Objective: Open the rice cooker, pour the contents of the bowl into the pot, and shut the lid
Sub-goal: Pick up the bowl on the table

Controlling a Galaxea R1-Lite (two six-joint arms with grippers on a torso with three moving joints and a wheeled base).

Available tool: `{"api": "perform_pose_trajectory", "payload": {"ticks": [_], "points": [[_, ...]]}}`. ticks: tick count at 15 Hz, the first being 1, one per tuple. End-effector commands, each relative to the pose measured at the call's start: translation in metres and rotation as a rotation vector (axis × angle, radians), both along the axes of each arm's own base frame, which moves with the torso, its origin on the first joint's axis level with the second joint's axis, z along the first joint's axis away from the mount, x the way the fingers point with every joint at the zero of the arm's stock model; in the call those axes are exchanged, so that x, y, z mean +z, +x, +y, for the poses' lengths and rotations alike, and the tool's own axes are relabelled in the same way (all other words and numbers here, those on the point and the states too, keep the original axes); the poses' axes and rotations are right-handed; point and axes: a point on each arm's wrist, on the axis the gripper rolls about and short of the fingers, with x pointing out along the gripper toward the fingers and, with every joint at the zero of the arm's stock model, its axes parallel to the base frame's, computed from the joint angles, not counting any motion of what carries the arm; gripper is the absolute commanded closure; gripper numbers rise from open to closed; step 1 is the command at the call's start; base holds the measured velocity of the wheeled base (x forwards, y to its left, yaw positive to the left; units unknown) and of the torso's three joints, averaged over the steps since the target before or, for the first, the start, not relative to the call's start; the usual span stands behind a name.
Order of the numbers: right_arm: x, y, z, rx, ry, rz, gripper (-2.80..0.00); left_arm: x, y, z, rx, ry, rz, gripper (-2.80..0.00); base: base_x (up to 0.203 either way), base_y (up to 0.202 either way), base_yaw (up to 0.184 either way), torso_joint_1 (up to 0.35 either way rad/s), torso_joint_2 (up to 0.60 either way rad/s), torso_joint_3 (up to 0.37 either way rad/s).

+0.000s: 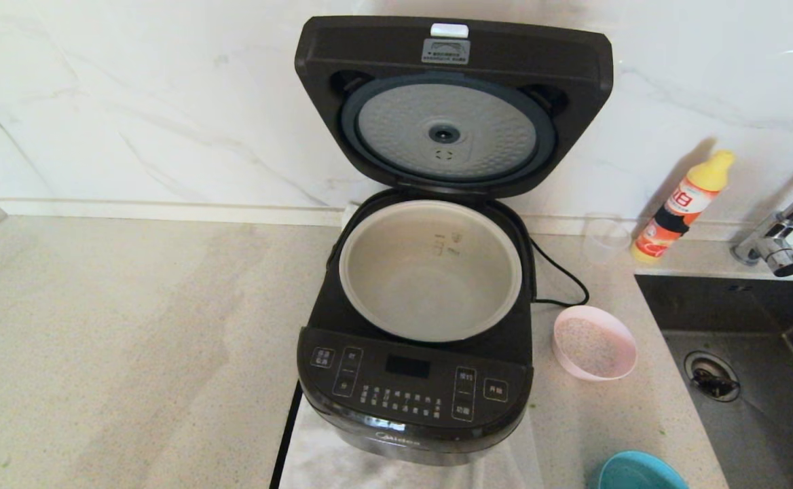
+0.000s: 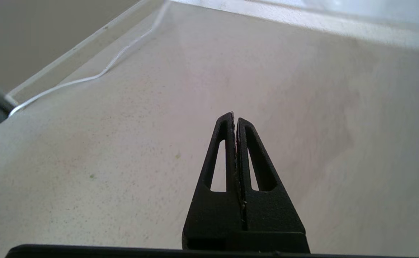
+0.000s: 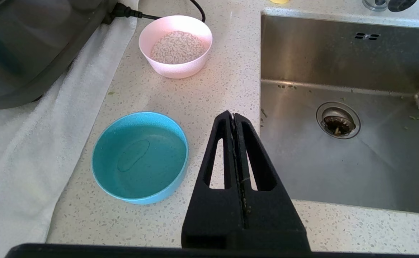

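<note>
Black and glossy, the rice cooker (image 1: 413, 380) sits mid-counter with its lid (image 1: 451, 102) swung up and the pot (image 1: 430, 272) bare inside, so we judge opening done and pouring next. Our right gripper (image 3: 235, 115), fingers pressed together on nothing, hangs near the sink edge; it must spread and reach the pink bowl (image 3: 175, 46) of rice by the cooker's right side. Our left gripper (image 2: 234, 115), likewise clamped empty, hovers over bare counter. Neither arm shows from the head camera.

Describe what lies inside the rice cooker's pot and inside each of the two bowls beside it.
The pot looks empty, showing only level marks. The pink bowl holds white rice; what lies beneath the grains is covered. The blue bowl holds what looks like clear water.
</note>
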Motion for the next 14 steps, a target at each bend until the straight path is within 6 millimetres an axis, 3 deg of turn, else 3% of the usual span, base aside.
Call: {"api": "perform_pose_trajectory", "payload": {"ticks": [1,4,5,14], "points": [[0.0,0.0,0.0,0.0,0.0,0.0,0.0,-0.027,-0.011,-0.003,-0.113,0.053,-0.075,0.0,0.0,0.0,0.0,0.0,0.0,0.0],[0.0,0.0,0.0,0.0,0.0,-0.001,0.0,-0.043,-0.005,-0.013,-0.536,0.107,0.051,0.0,0.0,0.0,0.0,0.0,0.0,0.0],[0.0,0.0,0.0,0.0,0.0,-0.001,0.0,-0.046,-0.005,-0.014,-0.577,0.097,0.077,0.0,0.0,0.0,0.0,0.0,0.0,0.0],[0.0,0.0,0.0,-0.005,-0.031,0.002,0.0,-0.049,-0.004,-0.012,-0.516,0.014,0.077,0.0,0.0,0.0,0.0,0.0,0.0,0.0]]}}
